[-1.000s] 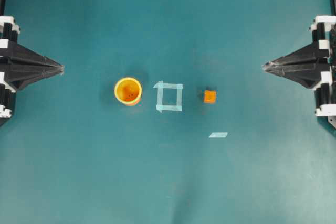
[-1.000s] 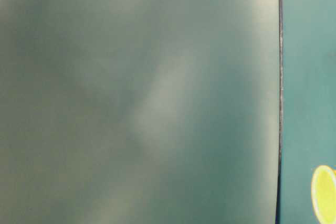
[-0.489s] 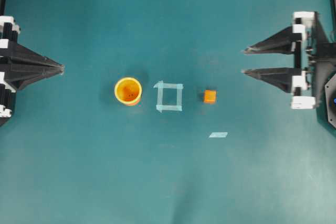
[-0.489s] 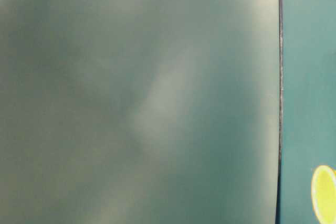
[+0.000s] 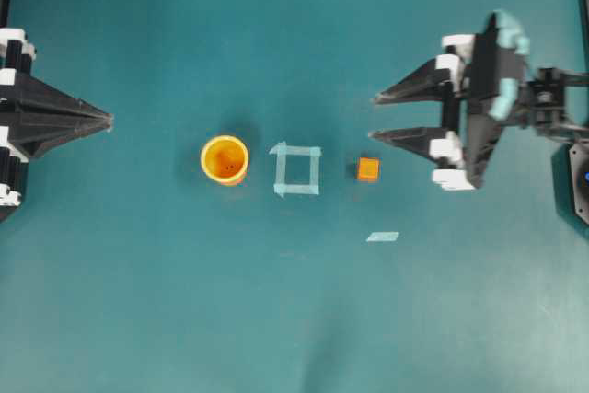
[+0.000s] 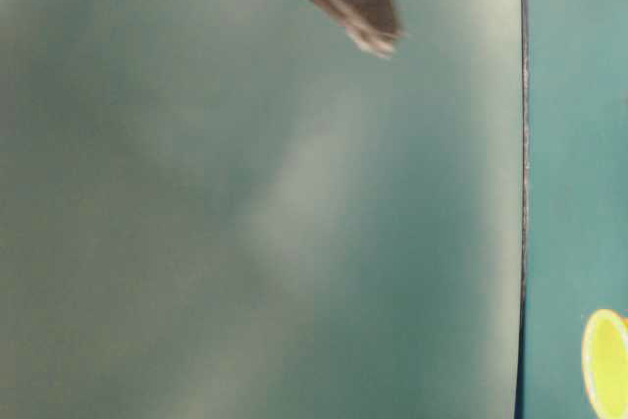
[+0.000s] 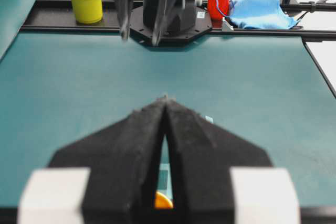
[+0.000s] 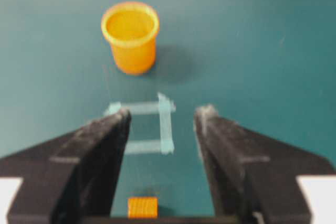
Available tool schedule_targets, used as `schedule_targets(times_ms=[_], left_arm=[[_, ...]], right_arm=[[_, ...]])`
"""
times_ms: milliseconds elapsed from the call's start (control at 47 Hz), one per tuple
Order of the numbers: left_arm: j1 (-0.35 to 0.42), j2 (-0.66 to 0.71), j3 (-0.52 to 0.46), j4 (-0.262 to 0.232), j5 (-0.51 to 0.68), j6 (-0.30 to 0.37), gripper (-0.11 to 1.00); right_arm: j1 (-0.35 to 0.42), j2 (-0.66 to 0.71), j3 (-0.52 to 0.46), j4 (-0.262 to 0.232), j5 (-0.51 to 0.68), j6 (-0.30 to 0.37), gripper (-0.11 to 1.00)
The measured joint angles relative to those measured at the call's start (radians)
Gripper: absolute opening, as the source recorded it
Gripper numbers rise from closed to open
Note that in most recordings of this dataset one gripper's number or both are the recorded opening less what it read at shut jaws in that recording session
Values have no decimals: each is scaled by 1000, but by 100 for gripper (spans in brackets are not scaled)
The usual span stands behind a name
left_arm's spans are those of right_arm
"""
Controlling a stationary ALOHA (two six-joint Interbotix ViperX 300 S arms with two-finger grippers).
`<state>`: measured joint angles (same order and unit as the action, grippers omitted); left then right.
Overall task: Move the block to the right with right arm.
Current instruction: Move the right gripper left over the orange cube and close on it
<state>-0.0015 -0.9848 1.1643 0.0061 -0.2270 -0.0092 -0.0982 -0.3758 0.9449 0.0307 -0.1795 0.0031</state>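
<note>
The block [image 5: 367, 169] is a small orange cube resting on the teal table, just right of a square outlined in light tape [image 5: 296, 170]. My right gripper [image 5: 374, 117] hangs open above and slightly right of the block, with nothing between its fingers. In the right wrist view the block [image 8: 143, 207] lies low between the spread fingers of that gripper [image 8: 164, 113], nearer the left one and touching neither. My left gripper [image 5: 109, 121] stays at the far left edge, shut and empty, and in its own view [image 7: 165, 98] the tips are pressed together.
A yellow-orange cup [image 5: 225, 159] stands upright left of the tape square. A short tape strip [image 5: 382, 236] lies below and right of the block. Beyond the table's far edge sit stacked cups [image 7: 85, 1], a red cup [image 7: 219, 2] and a blue cloth [image 7: 261, 11].
The right gripper has gone from shut to open and has reached leftward from the table's right edge to just above the block. Block, cup and left arm have not moved.
</note>
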Motion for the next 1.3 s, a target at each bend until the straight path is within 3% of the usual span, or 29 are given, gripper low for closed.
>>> schedule_targets(times_ms=[596, 1298], left_arm=[[0, 0, 0, 0, 44, -11, 0], [0, 0, 0, 0, 57, -11, 0]], right_arm=[[23, 301, -11, 2, 0, 3, 58], [40, 396, -15, 3, -2, 29, 60]])
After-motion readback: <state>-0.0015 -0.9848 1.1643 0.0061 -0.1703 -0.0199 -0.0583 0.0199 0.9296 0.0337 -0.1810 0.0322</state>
